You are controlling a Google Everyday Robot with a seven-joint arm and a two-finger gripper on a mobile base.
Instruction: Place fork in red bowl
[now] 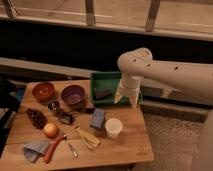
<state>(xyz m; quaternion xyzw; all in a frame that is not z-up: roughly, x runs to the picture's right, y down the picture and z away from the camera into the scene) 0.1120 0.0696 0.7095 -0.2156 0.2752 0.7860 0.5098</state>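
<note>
The fork point(72, 150) is a small slim silvery utensil lying near the front edge of the wooden table, just right of the red-handled tool point(52, 149). The red bowl point(43, 91) stands at the table's back left, next to the purple bowl point(73, 94). My gripper point(125, 100) hangs from the white arm above the right end of the green tray point(100, 80), far from the fork and the bowl. It points down and nothing shows in it.
On the wooden table point(127, 142) are a white cup point(113, 127), a blue sponge point(97, 119), a pale yellow wooden utensil point(87, 137), an orange fruit point(50, 130), dark grapes point(36, 118), a small metal cup point(53, 105) and a grey-blue cloth point(34, 149).
</note>
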